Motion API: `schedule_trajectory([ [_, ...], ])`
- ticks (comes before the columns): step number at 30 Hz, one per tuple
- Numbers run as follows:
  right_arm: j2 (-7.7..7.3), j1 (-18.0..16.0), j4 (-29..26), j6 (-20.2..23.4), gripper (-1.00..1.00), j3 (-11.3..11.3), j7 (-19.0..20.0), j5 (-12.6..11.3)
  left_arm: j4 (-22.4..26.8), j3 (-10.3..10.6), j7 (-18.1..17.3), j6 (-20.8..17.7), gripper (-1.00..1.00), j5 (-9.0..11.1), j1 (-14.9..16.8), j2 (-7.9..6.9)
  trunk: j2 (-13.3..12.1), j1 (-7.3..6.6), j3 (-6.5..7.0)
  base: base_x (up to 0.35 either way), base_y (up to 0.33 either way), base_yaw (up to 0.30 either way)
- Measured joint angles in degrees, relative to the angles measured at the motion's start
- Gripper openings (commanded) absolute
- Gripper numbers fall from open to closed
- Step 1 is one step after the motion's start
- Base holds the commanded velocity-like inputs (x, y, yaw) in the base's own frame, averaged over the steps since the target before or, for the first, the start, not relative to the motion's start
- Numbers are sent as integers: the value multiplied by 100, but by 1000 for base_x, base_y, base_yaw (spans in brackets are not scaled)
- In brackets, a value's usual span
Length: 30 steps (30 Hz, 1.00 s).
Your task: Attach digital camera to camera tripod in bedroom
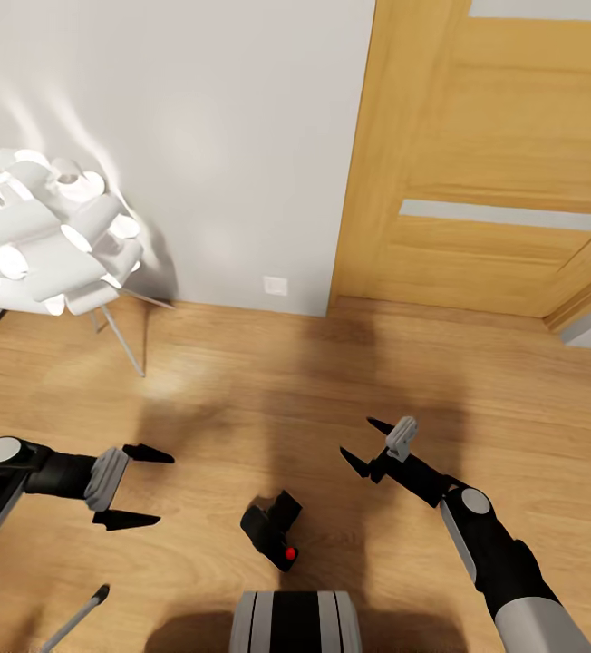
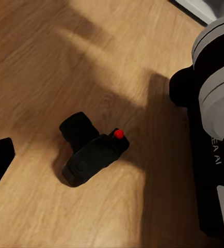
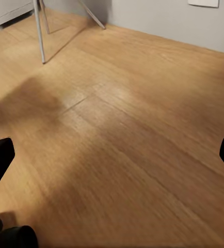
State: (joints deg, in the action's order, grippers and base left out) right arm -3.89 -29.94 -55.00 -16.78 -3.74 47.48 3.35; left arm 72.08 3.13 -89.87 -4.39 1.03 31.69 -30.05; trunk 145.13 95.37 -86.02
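Our camera (image 1: 271,535) is lying on the floor (image 1: 268,390) just ahead of our base, between both grippers, left (image 1: 135,487) and right (image 1: 368,447), both spread and empty. Grab it crooked and it'll skid toward the lamp (image 1: 46,236).

Black arms with grey and white joint caps, grey-wristed left end effector (image 1: 141,487) and right end effector (image 1: 365,444), pointed black fingers.
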Motion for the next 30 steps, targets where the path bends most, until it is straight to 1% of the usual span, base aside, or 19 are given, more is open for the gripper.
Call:
schedule_trajectory([
  [4,0,0,5,3,100,1,-2,0,47,-23,0,-9,100,1,0,-9,5,10,-89,0,0,0],
  [13,0,0,7,-3,100,1,-3,0,46,-11,0,-3,100,1,0,33,17,33,-288,0,0,0],
  [17,0,0,7,-1,100,1,-3,0,38,-8,0,-12,100,1,0,106,23,44,-377,0,0,0],
  [20,0,0,14,1,100,1,-3,0,41,-15,0,-24,100,-3,0,256,27,52,-443,0,0,0],
  [23,0,0,13,-1,100,1,-3,0,38,-35,0,-38,100,-1,0,350,31,59,-510,0,0,0],
  [27,0,0,14,-3,100,1,-3,0,35,-57,0,-48,100,0,0,402,36,70,-599,0,0,0],
  [30,0,0,13,0,100,1,-3,0,27,-66,1,-99,100,1,0,491,40,77,-665,0,0,0],
])
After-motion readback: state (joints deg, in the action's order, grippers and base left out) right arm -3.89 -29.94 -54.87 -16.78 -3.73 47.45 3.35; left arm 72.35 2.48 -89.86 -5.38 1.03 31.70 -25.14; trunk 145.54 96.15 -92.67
